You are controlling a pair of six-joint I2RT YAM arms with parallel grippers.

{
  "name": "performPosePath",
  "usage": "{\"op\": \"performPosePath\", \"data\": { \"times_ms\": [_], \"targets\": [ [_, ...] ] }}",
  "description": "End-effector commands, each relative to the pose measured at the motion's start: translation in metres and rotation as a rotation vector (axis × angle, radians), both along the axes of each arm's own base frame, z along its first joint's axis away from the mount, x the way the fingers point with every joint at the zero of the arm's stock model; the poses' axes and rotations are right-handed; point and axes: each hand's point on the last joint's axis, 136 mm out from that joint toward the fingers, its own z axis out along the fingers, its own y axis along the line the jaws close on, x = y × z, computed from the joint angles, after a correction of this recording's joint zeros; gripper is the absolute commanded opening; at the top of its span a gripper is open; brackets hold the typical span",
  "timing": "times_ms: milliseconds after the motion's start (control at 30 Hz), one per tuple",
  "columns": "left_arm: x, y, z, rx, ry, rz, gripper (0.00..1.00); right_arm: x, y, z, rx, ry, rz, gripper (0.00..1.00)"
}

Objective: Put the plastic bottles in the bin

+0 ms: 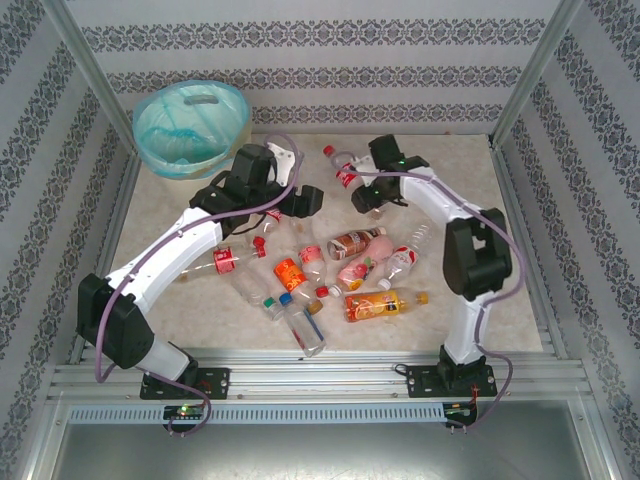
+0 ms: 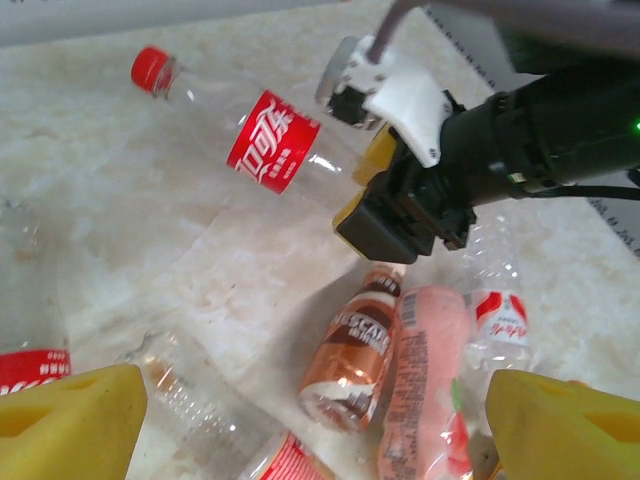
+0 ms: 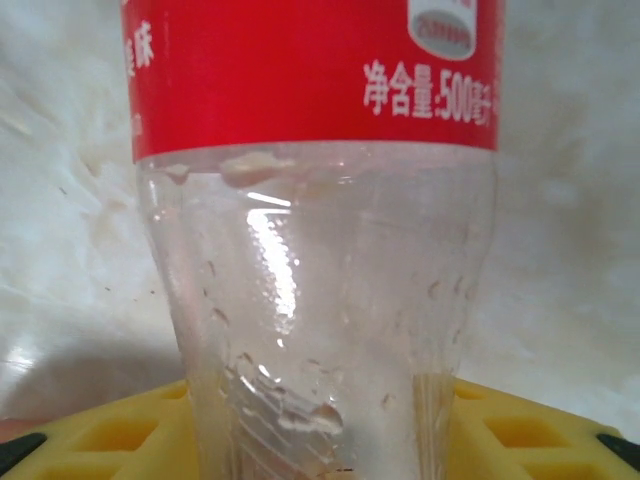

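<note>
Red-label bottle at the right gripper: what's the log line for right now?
left gripper: open, over lying bottles | right gripper: jaws around red-label bottle, grip unclear | bin: far left corner

On a marbled tabletop, a bin is set at eleven o'clock and plastic bottles are strewn centrally.

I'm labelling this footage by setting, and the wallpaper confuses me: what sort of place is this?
Probably a robot test cell, not a real room: bare aluminium frame posts stand in front of striped patterned wall panels, and a slotted metal rail edges the marble-look tabletop.
</note>
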Motion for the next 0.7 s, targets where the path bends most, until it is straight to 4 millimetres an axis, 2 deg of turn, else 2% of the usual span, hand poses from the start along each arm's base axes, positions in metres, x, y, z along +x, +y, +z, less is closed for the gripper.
{"op": "performPosePath", "data": {
  "times_ms": [0, 200, 367, 433, 567, 667],
  "targets": [
    [0.004, -0.014, 0.046, -0.106, -0.101, -0.04, 0.9, -0.007, 0.007, 0.052, 0.136, -0.113, -0.014, 0.53],
    [0.003, -0.024, 0.094, -0.209, -0.179, -0.112, 0.93, -0.04, 0.027, 0.117, 0.358, -0.23, 0.051, 0.52],
    [0.008, -0.017, 0.139, -0.336, -0.264, -0.132, 0.94, -0.08, 0.052, 0.171, 0.592, -0.313, 0.19, 0.52],
    [0.009, -0.016, 0.148, -0.388, -0.276, -0.14, 0.93, -0.095, 0.06, 0.187, 0.668, -0.33, 0.245, 0.52],
    [-0.005, -0.024, 0.173, -0.545, -0.336, -0.249, 0.92, -0.122, 0.074, 0.208, 0.768, -0.326, 0.349, 0.52],
    [-0.015, -0.033, 0.181, -0.614, -0.326, -0.336, 0.92, -0.14, 0.085, 0.219, 0.836, -0.308, 0.432, 0.52]
  ]
}}
